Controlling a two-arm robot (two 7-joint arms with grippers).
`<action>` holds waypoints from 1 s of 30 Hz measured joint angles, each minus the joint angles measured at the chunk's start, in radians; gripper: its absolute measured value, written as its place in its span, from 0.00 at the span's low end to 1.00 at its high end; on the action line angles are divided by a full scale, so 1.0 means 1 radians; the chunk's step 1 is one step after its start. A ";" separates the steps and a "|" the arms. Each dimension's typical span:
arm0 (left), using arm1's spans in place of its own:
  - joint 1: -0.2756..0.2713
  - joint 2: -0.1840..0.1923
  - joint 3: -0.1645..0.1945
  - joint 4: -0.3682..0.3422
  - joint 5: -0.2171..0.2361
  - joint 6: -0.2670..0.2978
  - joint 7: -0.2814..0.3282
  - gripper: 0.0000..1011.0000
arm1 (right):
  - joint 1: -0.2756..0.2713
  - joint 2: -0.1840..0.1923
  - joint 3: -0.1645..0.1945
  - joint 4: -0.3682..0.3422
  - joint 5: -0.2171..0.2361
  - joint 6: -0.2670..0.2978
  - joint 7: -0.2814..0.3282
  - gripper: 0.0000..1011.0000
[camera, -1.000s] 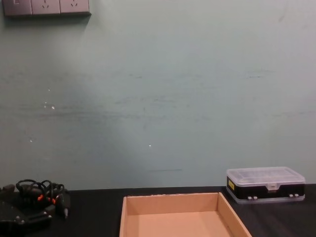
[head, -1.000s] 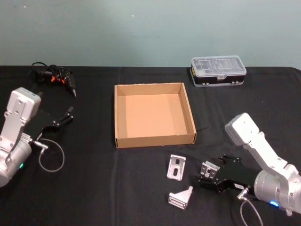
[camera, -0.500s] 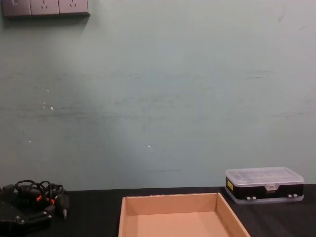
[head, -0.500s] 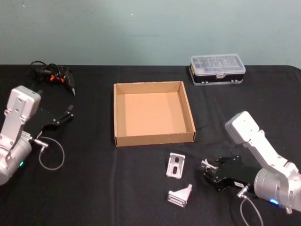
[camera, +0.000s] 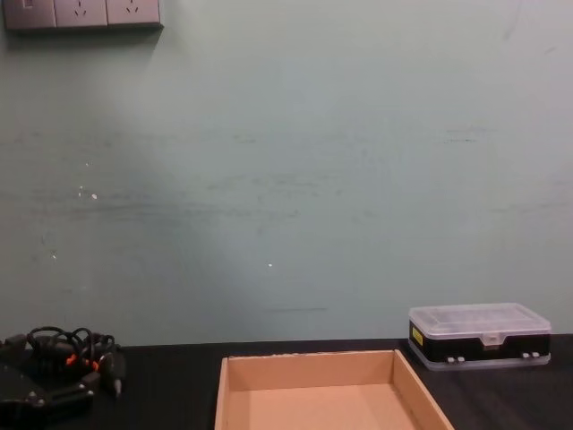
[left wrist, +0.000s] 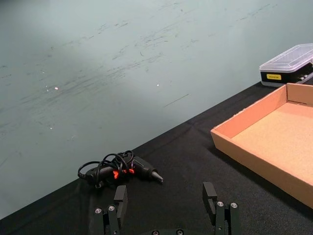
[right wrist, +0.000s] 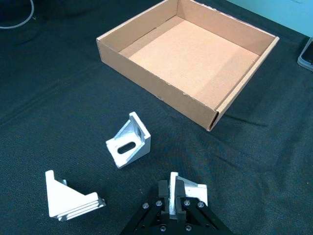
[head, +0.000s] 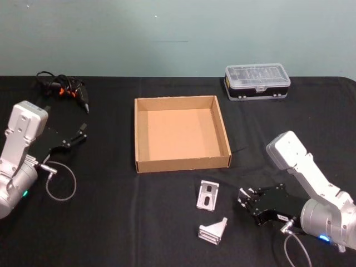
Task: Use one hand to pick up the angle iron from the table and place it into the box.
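Right gripper [head: 245,198]: sitting low over the near right part of the table [head: 111,222], fingers drawn narrow and pinching the upright plate of an angle iron [right wrist: 192,189]. Resting on the table or raised off it: cannot tell.

Second angle iron [head: 208,196]: lying loose on the table just left of the right gripper, slotted face turned up. Sitting near the front wall of the box [head: 183,163] but apart from it.

Third angle iron [head: 213,231]: lying closer to the robot than the second angle iron, touching neither it nor the right gripper.

Box: sitting open-topped at the middle of the table, showing a bare cardboard floor.

Left gripper [left wrist: 165,192]: hanging over the left side of the table, well apart from the box, fingers spread wide.

Plastic case [head: 257,82]: sitting at the far right of the table, beyond the box's back corner.

Black tool [head: 69,92]: lying with its coiled cord at the far left of the table.
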 joint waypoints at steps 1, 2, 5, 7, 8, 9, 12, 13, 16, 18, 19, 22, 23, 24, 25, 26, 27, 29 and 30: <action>0.000 0.000 0.000 0.000 0.000 0.000 0.000 1.00 | 0.000 0.000 0.000 0.000 0.000 0.000 0.000 0.08; 0.000 0.000 0.000 0.000 0.000 0.000 0.000 1.00 | 0.000 0.000 0.000 0.000 0.000 0.000 0.000 0.08; 0.000 0.000 0.000 0.000 0.000 0.000 0.000 1.00 | 0.000 0.000 0.001 -0.001 -0.001 -0.001 0.000 0.08; 0.000 0.000 0.000 0.000 0.000 0.000 0.000 1.00 | -0.003 -0.004 0.008 -0.011 -0.010 -0.019 0.000 0.08; 0.000 0.000 0.000 0.000 0.000 0.000 0.000 1.00 | -0.005 -0.007 0.014 -0.019 -0.015 -0.032 0.000 0.08; 0.000 0.000 0.000 0.000 0.000 0.000 0.000 1.00 | -0.005 -0.007 0.014 -0.019 -0.015 -0.032 0.000 0.08; 0.000 0.000 0.000 0.000 0.000 0.000 0.000 1.00 | -0.003 -0.017 0.027 -0.039 -0.029 -0.062 0.000 0.08; 0.000 0.000 0.000 0.000 0.000 0.000 0.000 1.00 | 0.004 -0.023 0.030 -0.048 -0.037 -0.073 0.000 0.08; 0.000 0.000 0.000 0.000 0.000 0.000 0.000 1.00 | 0.025 -0.034 0.031 -0.055 -0.048 -0.083 0.007 0.07; 0.000 0.000 0.000 0.000 0.000 0.000 0.000 1.00 | 0.061 -0.056 0.031 -0.052 -0.055 -0.084 0.022 0.08; 0.000 0.000 0.000 0.000 0.000 0.000 0.000 1.00 | 0.071 -0.062 0.032 -0.049 -0.056 -0.084 0.025 0.08; 0.000 0.000 0.000 0.000 0.000 0.000 0.000 1.00 | 0.104 -0.082 0.032 -0.035 -0.059 -0.083 0.038 0.08; 0.000 0.000 0.000 0.000 0.000 0.000 0.000 1.00 | 0.129 -0.097 0.031 -0.019 -0.059 -0.081 0.050 0.08; 0.000 0.000 0.000 0.000 0.000 0.000 0.000 1.00 | 0.140 -0.104 0.031 -0.011 -0.059 -0.080 0.055 0.08; 0.000 0.000 0.000 0.000 0.000 0.000 0.000 1.00 | 0.149 -0.110 0.030 -0.004 -0.059 -0.079 0.059 0.08; 0.000 0.000 0.000 0.000 0.000 0.000 0.000 1.00 | 0.175 -0.125 0.028 0.020 -0.060 -0.078 0.071 0.08; 0.000 0.000 0.000 0.000 0.000 0.000 0.000 1.00 | 0.190 -0.133 0.025 0.037 -0.062 -0.077 0.077 0.08; 0.000 0.000 0.000 0.000 0.000 0.000 0.000 1.00 | 0.233 -0.155 0.017 0.091 -0.065 -0.078 0.100 0.08; 0.000 0.000 0.000 0.000 0.000 0.000 0.000 1.00 | 0.248 -0.161 0.013 0.112 -0.066 -0.079 0.107 0.08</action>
